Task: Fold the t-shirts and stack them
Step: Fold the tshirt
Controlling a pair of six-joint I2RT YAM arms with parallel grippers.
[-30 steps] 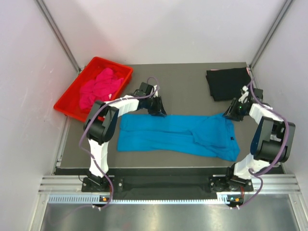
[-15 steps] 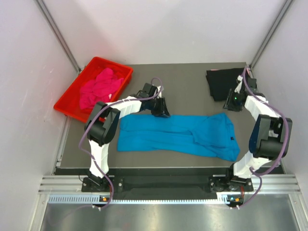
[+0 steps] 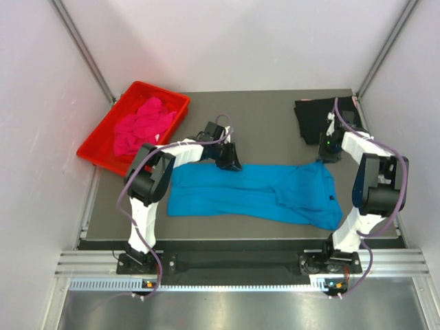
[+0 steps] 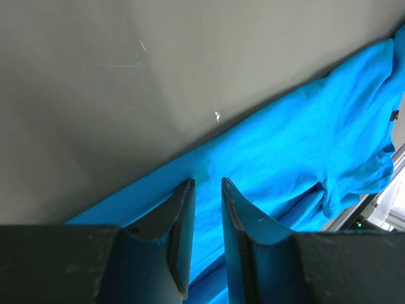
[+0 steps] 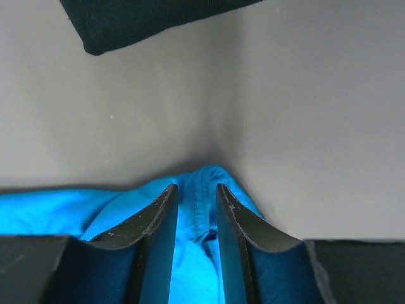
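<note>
Evidently folding the bright turquoise-blue cloth t-shirt (image 3: 254, 192), spread across the grey table (image 3: 268, 113), is only starting: the right gripper (image 3: 328, 148) is closing on its bunched far corner, while the left gripper (image 3: 230, 161) sits narrowly parted at the far hem, grip unclear, so both must next lift that hem nearward together.

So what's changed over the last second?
The right gripper swung toward the far side and slightly left, and its fingers are now at the turquoise t-shirt's far right corner. The left gripper barely moved at the shirt's far edge. No clear grab or release. The turquoise shirt, black t-shirt and pink t-shirt in the red tray stayed put.
</note>
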